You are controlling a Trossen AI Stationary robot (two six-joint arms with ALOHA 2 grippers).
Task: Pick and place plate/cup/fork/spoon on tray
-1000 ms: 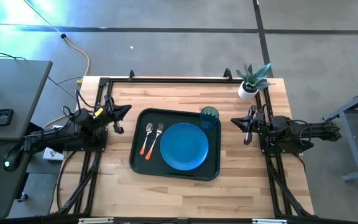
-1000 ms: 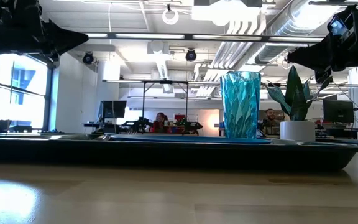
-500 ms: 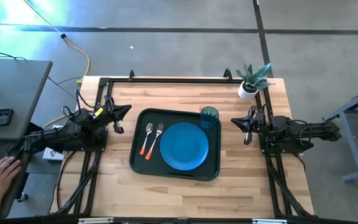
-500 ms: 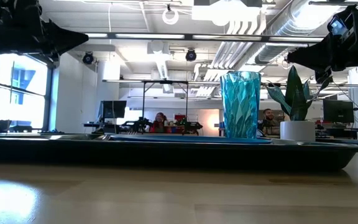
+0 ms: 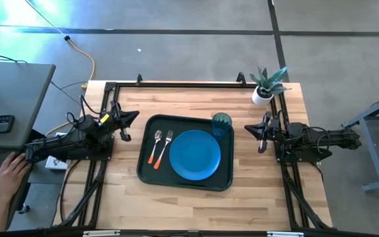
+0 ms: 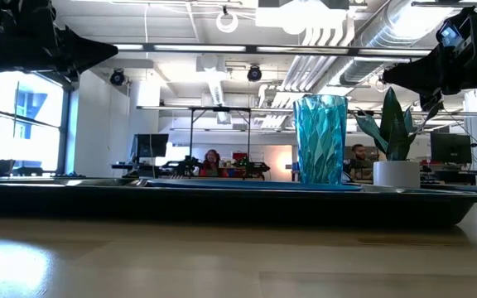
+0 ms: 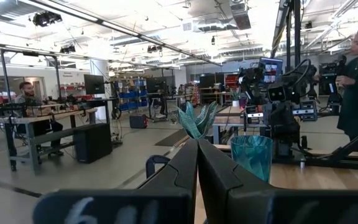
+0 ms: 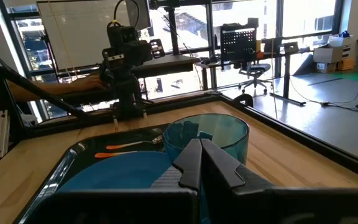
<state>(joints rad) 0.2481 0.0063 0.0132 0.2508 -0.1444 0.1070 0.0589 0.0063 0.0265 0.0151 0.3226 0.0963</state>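
Observation:
The dark tray lies at the table's middle. On it lie the blue plate, the teal cup upright at the tray's far right corner, and the orange-handled spoon and fork side by side at its left. My left gripper is shut and empty, left of the tray. My right gripper is shut and empty, right of the cup. The cup also shows in the low view, the left wrist view and the right wrist view.
A white pot with a green plant stands at the table's far right corner. A person's hand rests at the grey desk's edge by the left arm's rear end, off the table's left edge. Bare wood lies near the table's front edge.
Both arms have kept still. A person's hand has come into view at the lower left, beside the left arm's rear end, and moved a little closer to it.

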